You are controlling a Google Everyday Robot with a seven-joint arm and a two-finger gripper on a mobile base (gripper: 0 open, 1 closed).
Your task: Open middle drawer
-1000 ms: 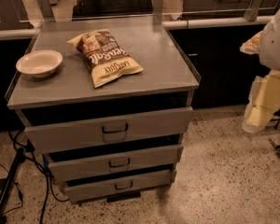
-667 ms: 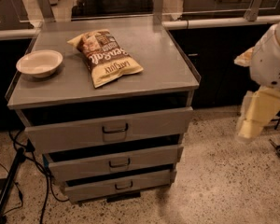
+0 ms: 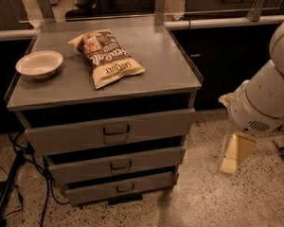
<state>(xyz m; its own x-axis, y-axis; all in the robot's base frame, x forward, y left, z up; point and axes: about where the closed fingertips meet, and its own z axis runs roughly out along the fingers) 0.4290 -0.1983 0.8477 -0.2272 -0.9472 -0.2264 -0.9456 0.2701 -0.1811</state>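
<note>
We see the gripper [image 3: 236, 153] hanging low at the right, over the speckled floor [image 3: 204, 203], under the bulky white arm [image 3: 266, 100]; we cannot tell whether it is spread or pressed together, and it touches nothing. Up and to its left, well apart from it, a snack bag [image 3: 107, 56] lies flat on the top of the grey cabinet [image 3: 166, 68]. On the brown part of the bag we read what looks like "Sea Salt", and on its yellow end "LATE JULY", which appears upside down to us. Farther left on the same top sits a white bowl [image 3: 39, 64], apart from the bag; we see only its plain pale inside. The middle drawer [image 3: 146, 159] is to the left of the gripper at about its height, well apart from it. It has a small dark loop handle [image 3: 120, 165] at the centre of its front and a dark gap above. The taller top drawer [image 3: 150, 126] stands above it and the bottom drawer [image 3: 151, 182] below. We cannot see inside any of the three. Dark cables [image 3: 13, 159] trail down at the far left of the cabinet.
</note>
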